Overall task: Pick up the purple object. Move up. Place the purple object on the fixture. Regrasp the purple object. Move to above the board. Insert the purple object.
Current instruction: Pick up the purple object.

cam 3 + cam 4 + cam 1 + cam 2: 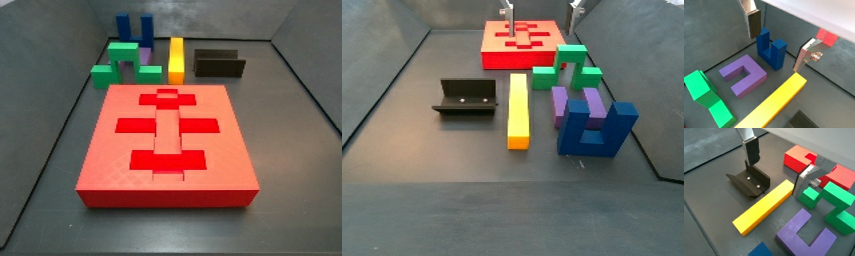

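Observation:
The purple object (743,75) (807,233) lies flat on the floor, its two prongs level with the floor. It lies between the green arch block and the blue block, as a side view shows (560,103). My gripper (775,52) (777,177) is open with nothing between its fingers. It hangs high above the pieces. In a side view only the fingertips (508,10) show, at the frame's top over the board (524,45) (167,140). The black fixture (749,180) (465,97) stands on the far side of the yellow bar from the purple object.
A blue two-pronged block (771,48) (596,125) stands upright beside the purple object. A green arch block (827,198) (567,65) lies between it and the board. The yellow bar (764,208) (519,108) lies lengthwise. Grey walls (396,70) ring the floor.

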Motion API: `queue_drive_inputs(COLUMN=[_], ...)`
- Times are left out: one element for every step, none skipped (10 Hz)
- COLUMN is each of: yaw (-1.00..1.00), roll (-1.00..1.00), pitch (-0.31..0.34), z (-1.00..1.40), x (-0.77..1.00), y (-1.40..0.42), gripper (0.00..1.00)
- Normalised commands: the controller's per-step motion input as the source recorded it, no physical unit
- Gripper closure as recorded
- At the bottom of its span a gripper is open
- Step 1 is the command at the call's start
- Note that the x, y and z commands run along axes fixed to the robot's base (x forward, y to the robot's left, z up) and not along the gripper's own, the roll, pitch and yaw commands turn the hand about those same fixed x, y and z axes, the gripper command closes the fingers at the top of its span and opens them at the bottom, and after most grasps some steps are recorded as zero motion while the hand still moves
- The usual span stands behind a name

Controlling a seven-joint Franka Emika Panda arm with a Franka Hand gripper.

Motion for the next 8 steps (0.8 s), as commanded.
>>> queue_drive_inputs(yaw=[0.00, 0.00, 0.00, 0.00, -0.07, -0.19, -0.15, -0.15], roll=[0.01, 0.00, 0.04, 0.13, 0.17, 0.18, 0.21, 0.27], pitch=[0.000, 0.004, 0.059, -0.083, -0.170, -0.161, -0.100, -0.026], z=[-0.06, 0.00, -0.16, -0.65, -0.82, -0.85, -0.91, -0.83], x=[-0.01, 0.00, 0.20, 0.21, 0.16, 0.16, 0.05, 0.00], y=[0.00, 0.00, -0.07, -0.46, -0.58, -0.56, -0.42, -0.22], gripper=[0.00, 0.00, 0.00, 0.00, 0.00, 0.00, 0.00, 0.00])
